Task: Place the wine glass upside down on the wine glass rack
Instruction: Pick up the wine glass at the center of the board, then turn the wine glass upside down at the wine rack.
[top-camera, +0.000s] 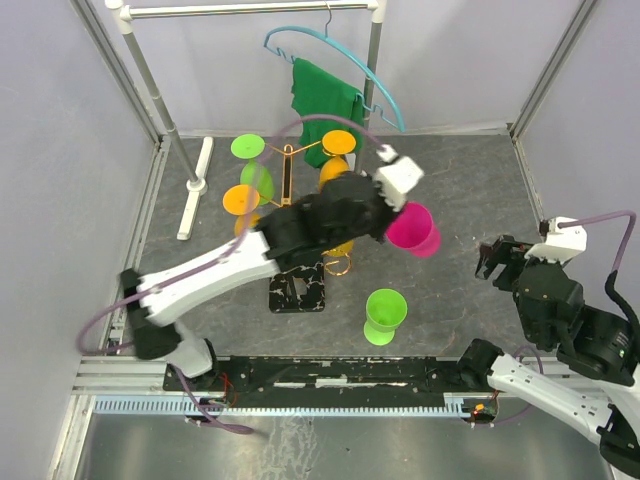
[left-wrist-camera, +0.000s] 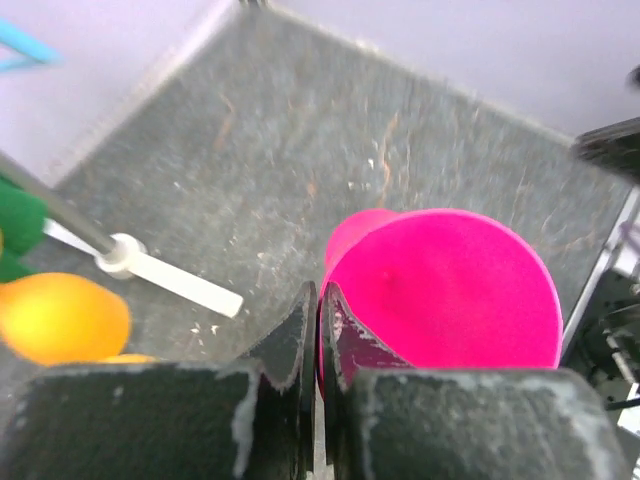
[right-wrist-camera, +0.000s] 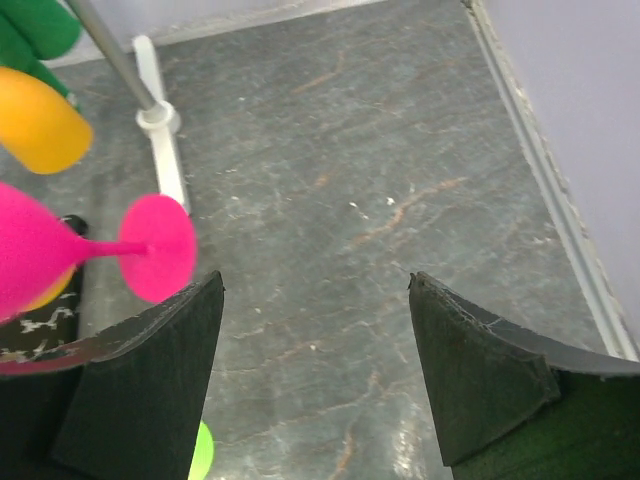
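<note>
The pink wine glass (top-camera: 415, 228) hangs roughly upright in the air, right of the rack. My left gripper (top-camera: 388, 212) is shut on it; in the left wrist view its fingertips (left-wrist-camera: 320, 300) pinch a thin pink edge of the wine glass (left-wrist-camera: 450, 290). The right wrist view shows the glass's bowl, stem and round foot (right-wrist-camera: 155, 248) from above. The wine glass rack (top-camera: 289, 185) is a gold stand on a black marbled base (top-camera: 297, 290), partly hidden by my left arm. My right gripper (top-camera: 495, 258) is open and holds nothing (right-wrist-camera: 315, 290), well to the right.
Green (top-camera: 247, 147) and orange glasses (top-camera: 240, 198) hang on the rack. A green glass (top-camera: 385, 315) stands on the table near the front. A white clothes rail (top-camera: 195, 185) with a blue hanger and a green cloth (top-camera: 325, 100) stands at the back.
</note>
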